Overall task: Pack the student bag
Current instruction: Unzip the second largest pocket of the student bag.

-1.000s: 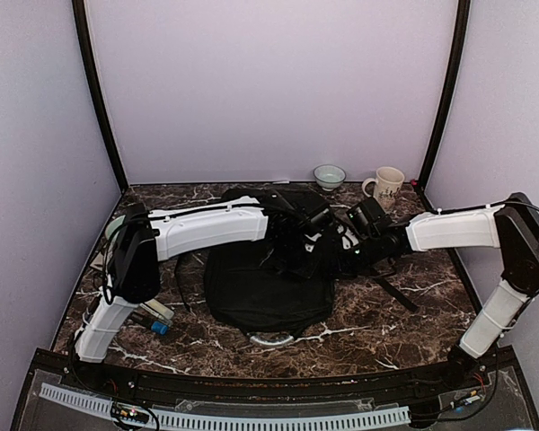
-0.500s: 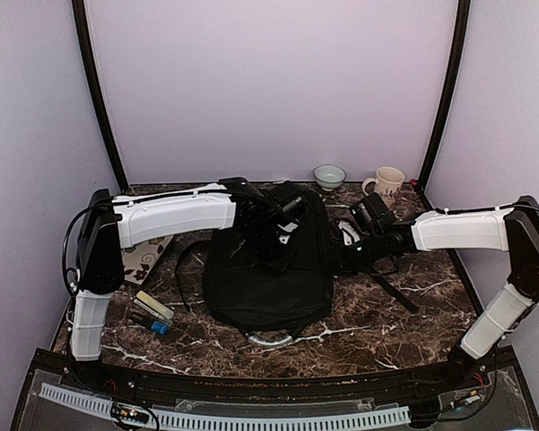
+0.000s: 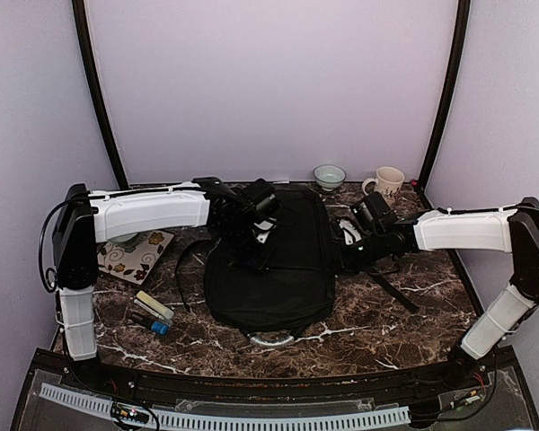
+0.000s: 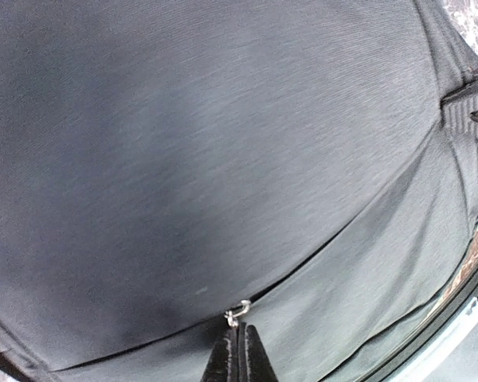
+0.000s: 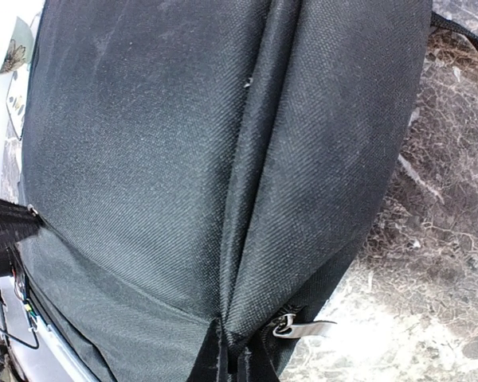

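I have the large black rectangular fabric student bag (image 3: 278, 278) lying flat in the middle of the brown marble-patterned tabletop (image 3: 386, 328). Its silvery-grey loop handle (image 3: 271, 340) points toward the arm bases, and a long black strap (image 3: 397, 294) trails off to the right.

My left gripper (image 4: 239, 338) is over the bag's upper left part. Its fingers are pressed tight together with no gap showing. A small silver zipper ring (image 4: 237, 312) sits right at their tips, on a seam that runs diagonally across the fabric. I cannot tell whether a pull tab is caught between the fingers.

My right gripper (image 5: 229, 350) is at the bag's right edge, pinching a raised fold of the black fabric that runs down between its fingers. A flat metal zipper pull (image 5: 303, 326) lies just beside the right finger, over the marble.

Against the back wall stand a small pale ceramic bowl (image 3: 329, 176) and a cream mug (image 3: 386, 186), the bowl right by the bag's back right corner and the mug well apart from the bag. On the left of the table I see a flat card with a dark floral pattern (image 3: 136, 256). Nearer the bases lie a pale yellow oblong block (image 3: 154, 305) and a small blue item (image 3: 158, 327).
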`<state>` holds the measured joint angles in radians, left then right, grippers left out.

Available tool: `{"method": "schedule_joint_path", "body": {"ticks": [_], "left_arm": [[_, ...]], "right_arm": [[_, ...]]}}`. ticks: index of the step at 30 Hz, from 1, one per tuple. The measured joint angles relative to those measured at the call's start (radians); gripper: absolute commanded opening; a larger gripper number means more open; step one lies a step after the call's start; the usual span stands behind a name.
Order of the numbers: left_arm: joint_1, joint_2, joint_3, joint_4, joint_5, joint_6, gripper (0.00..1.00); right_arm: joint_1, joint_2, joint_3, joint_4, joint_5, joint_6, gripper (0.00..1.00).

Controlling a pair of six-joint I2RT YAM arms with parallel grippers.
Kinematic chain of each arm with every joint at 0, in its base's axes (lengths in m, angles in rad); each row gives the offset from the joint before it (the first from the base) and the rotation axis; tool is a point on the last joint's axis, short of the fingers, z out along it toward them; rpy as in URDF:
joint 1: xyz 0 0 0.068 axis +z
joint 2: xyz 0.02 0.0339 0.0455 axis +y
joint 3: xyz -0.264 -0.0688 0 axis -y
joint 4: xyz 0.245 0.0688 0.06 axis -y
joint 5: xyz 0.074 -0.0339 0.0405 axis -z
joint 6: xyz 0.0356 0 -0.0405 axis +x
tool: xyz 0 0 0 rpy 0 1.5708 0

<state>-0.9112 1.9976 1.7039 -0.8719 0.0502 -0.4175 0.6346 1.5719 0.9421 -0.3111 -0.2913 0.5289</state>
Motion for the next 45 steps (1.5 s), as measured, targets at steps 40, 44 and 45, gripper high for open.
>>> {"method": "schedule_joint_path", "body": {"ticks": [40,44,45], "left_arm": [[0.106,-0.280,-0.403,0.142,0.017,0.002,0.00],[0.106,-0.280,-0.405,0.143,0.017,-0.013,0.00],[0.106,-0.281,-0.405,0.143,0.017,-0.017,0.04]], "right_arm": [[-0.009,-0.009,0.006,-0.036,0.021,-0.027,0.00],[-0.009,-0.009,0.012,-0.044,0.021,-0.027,0.00],[-0.009,-0.009,0.012,-0.044,0.021,-0.027,0.00]]}}
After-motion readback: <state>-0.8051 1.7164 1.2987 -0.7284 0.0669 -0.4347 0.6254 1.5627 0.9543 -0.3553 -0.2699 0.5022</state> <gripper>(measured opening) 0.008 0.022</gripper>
